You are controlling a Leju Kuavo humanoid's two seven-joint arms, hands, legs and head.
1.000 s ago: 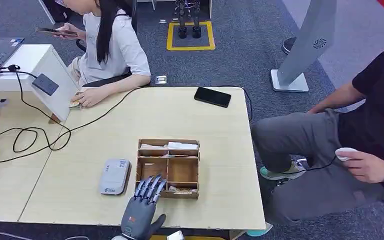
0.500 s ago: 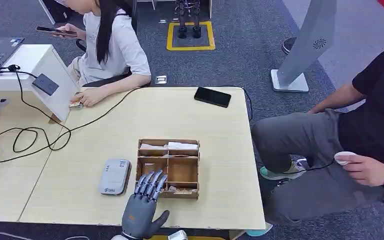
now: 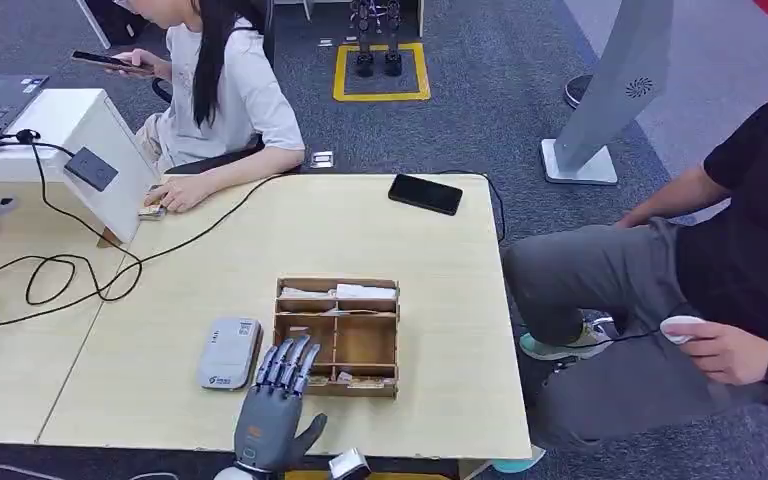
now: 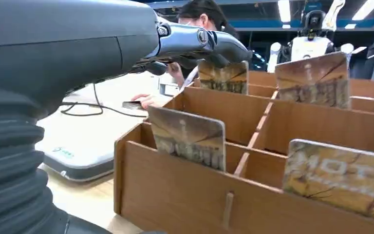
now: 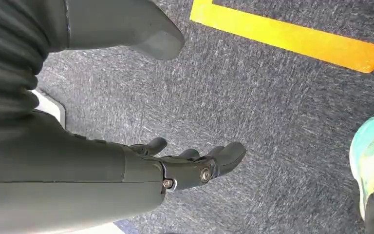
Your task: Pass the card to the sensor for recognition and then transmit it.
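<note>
Both robot hands are open and empty, the left robot hand (image 3: 273, 405) over the wooden tray (image 3: 337, 339).

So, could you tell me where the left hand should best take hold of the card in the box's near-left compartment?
Probably by its top edge, coming from above. The card stands on edge in the wooden box, leaning slightly, with only its upper part clear of the front wall; the lower part sits behind the wood. The left hand hovers open at that near-left corner, so a pinch across the two faces looks most workable.
</note>
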